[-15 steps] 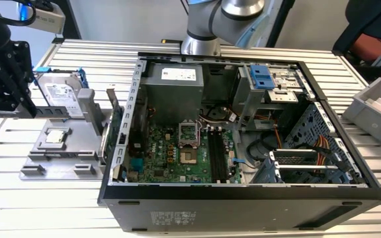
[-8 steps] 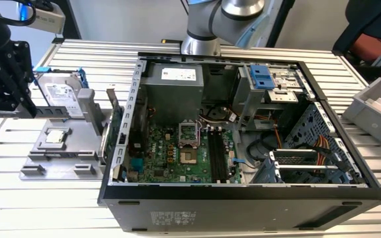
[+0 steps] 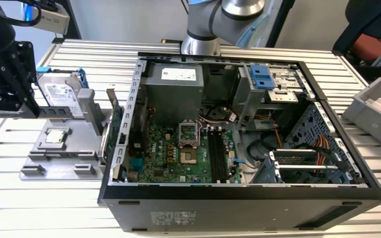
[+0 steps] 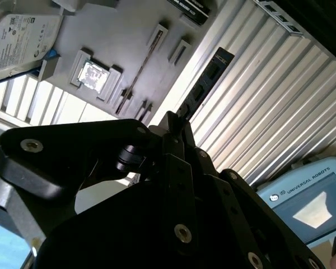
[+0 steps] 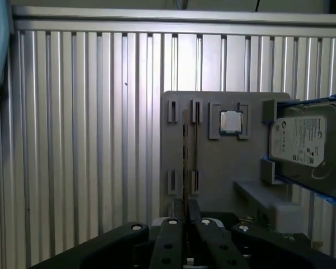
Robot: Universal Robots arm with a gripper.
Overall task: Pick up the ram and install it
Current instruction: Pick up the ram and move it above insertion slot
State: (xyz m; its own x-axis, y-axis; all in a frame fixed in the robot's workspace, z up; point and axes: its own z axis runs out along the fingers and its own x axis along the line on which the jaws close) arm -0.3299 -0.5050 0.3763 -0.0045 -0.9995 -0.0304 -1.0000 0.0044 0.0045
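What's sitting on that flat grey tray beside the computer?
A silver hard drive, a square silver chip and the thin ram stick standing on edge; the black tool holds a second stick above the tray.

Slatted table [image 3: 45, 208] bears:
- open computer case [image 3: 243, 208], centre, with motherboard [image 3: 157, 158] on its floor
- holder tray [image 3: 65, 159], beside the case at the exterior view's left
- bin [image 3: 369, 116], at the exterior view's right

On tray:
- hard drive [image 3: 61, 96], far end
- processor chip [image 3: 57, 137], before the drive
- ram [image 5: 185, 157], on edge in slots near the chip
- bracketed card [image 3: 114, 129], upright at the edge next to the case
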